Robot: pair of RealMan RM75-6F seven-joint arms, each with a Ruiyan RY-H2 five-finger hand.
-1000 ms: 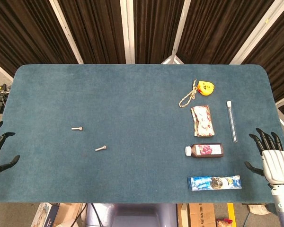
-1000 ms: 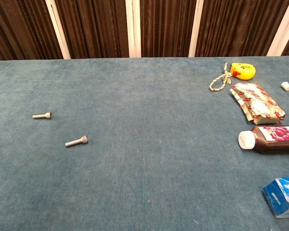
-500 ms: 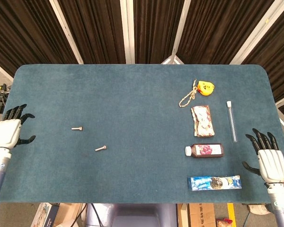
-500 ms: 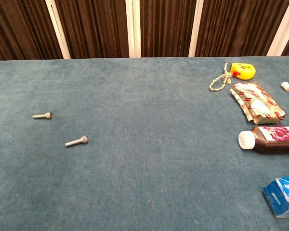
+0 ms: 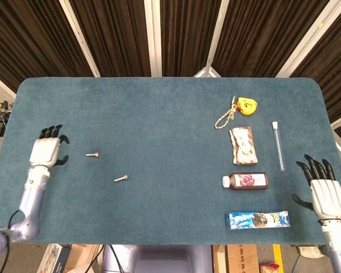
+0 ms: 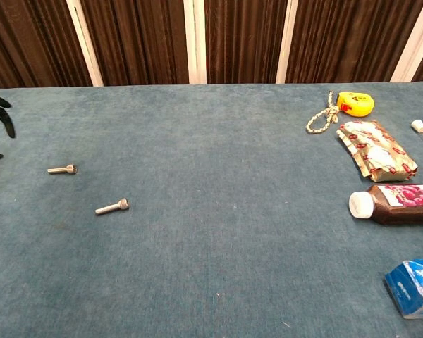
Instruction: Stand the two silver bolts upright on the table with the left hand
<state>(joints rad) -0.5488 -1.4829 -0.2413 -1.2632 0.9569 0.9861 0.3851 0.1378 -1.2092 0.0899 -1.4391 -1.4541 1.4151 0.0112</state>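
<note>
Left hand (image 5: 45, 152) empty, fingers spread, mid-left of frame; nearer bolt (image 5: 91, 154) lies flat just to its right, axis left-right, second bolt (image 5: 121, 178) lower right on tabletop (image 5: 159, 125)

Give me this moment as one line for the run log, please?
stage: approach | left hand: open, near far bolt, no contact | near bolt: lying flat | right hand: open, idle
</note>
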